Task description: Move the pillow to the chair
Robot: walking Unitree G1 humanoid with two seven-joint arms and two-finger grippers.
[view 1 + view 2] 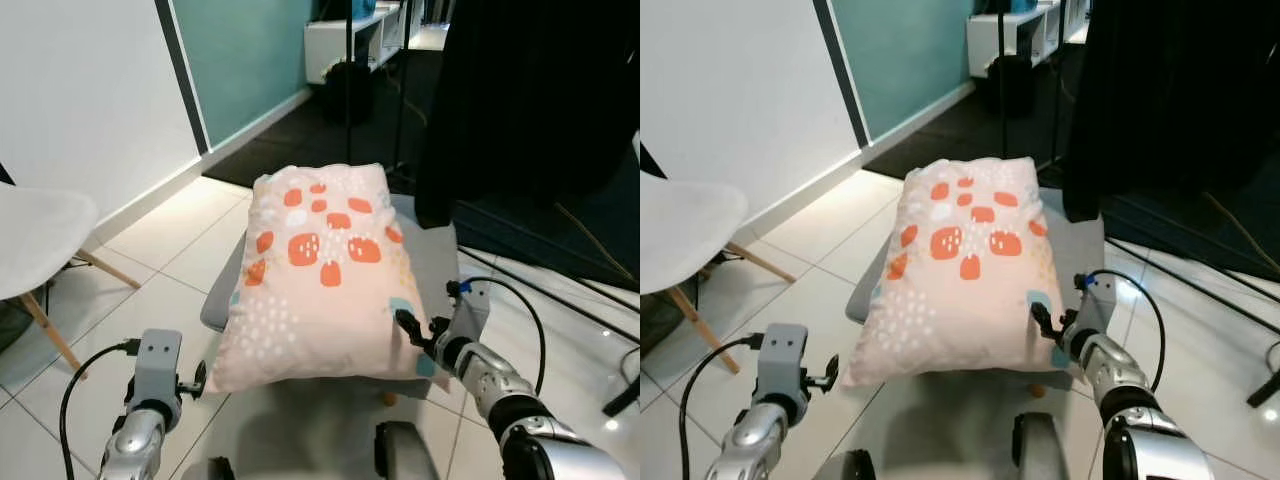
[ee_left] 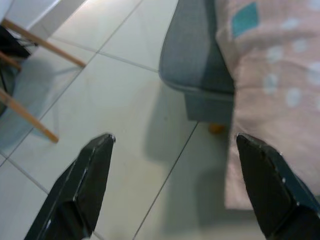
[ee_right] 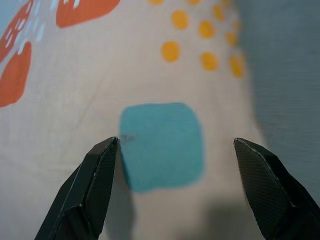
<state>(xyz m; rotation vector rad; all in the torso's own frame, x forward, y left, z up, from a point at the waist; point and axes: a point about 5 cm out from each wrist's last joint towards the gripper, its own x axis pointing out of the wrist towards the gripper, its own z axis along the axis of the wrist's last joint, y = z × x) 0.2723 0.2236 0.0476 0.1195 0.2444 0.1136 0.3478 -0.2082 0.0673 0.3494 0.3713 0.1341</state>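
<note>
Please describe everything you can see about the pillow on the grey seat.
The pillow is rectangular, soft-looking pale pink fabric printed with orange blotches, white dots, yellow dots and teal patches. It lies flat on the grey cushioned seat, its near end overhanging the seat edge. The open right claw is at its right edge over a teal patch; the open left claw is beside its near left corner.

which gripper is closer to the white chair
Left. The left gripper hangs open by the pillow's near left corner, on the white chair's side. The right gripper, also open, sits at the pillow's right edge, farther off.
</note>
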